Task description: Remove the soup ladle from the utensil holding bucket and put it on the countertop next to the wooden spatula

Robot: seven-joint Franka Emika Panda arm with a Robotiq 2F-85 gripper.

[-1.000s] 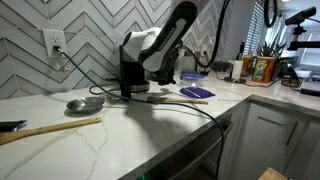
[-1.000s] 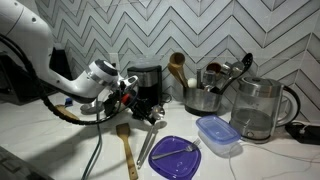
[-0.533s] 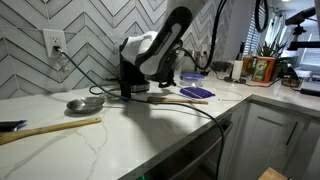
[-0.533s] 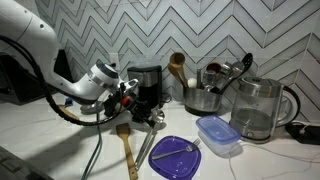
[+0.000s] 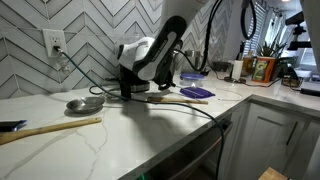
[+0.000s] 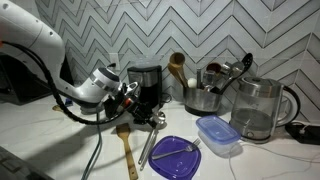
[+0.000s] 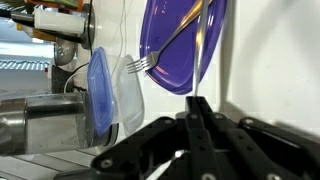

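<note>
1. The soup ladle [image 6: 148,146] is held in the gripper just above the countertop [image 6: 55,140], clear of the utensil bucket [image 6: 205,100]. Its bowl end is pointing toward the backsplash and its handle is running toward the front edge.
2. The ladle is just beside the wooden spatula [image 6: 126,148], roughly parallel to it, between the spatula and the purple plate [image 6: 175,158]. I cannot tell whether ladle and spatula are touching.
3. In the wrist view the gripper [image 7: 197,100] is showing both fingers nearly meeting at the tips with a thin metal shaft visible between them, so I am reading it as closed on the ladle.
4. In an exterior view the gripper [image 6: 138,104] is sitting low over the counter near the ladle's bowl end. It is dark against a black appliance [image 6: 148,80], so contact with the ladle is not resolvable in that view.
5. Judgement: removal is looking complete, but placement is not. What is remaining is setting the ladle down, releasing it and lifting the arm clear without nudging it.
6. A round metal piece [image 5: 85,103] is showing in an exterior view, but I am not able to identify it.
</note>
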